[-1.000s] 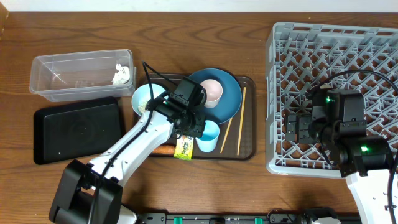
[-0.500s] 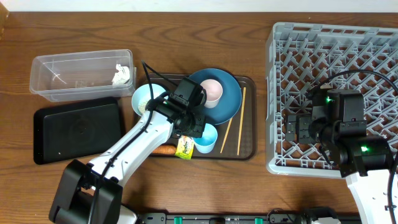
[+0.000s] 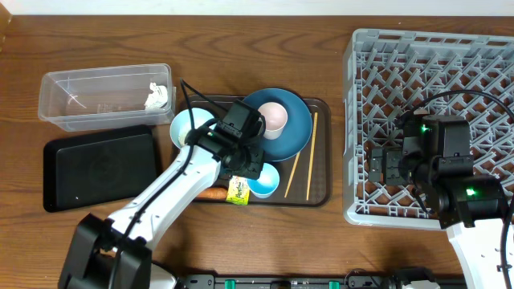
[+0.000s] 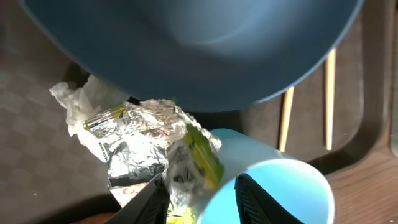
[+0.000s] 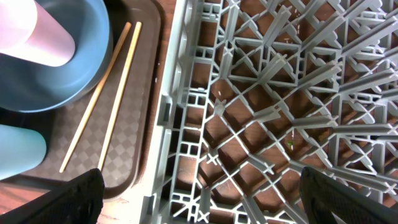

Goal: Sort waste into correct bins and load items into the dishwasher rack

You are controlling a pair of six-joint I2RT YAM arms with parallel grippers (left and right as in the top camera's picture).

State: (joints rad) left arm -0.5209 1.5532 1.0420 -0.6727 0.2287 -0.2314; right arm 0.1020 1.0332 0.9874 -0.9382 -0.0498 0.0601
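Note:
My left gripper (image 3: 245, 167) is over the brown tray. In the left wrist view its fingers (image 4: 202, 199) are opening around the yellow-green wrapper (image 4: 143, 137) and the rim of a pale blue bowl (image 4: 273, 186); one finger is inside that bowl. A white paper wad (image 4: 81, 106) lies under the edge of the dark blue plate (image 3: 297, 128), which holds the pink-white cup (image 3: 273, 119). The second pale blue bowl (image 3: 183, 127), the carrot stick (image 3: 213, 193) and the chopsticks (image 3: 309, 156) are on the tray. My right gripper (image 5: 202, 199) is open and empty over the left edge of the grey rack (image 3: 450, 72).
The clear tub (image 3: 104, 96) at the back left holds a paper wad (image 3: 157, 96). The flat black tray (image 3: 96, 164) lies in front of it. The brown serving tray (image 3: 320, 193) sits between the bins and the rack.
My left gripper has barely moved over the bowl. The wrapper has tilted and bunched up beside it. The right arm has not moved.

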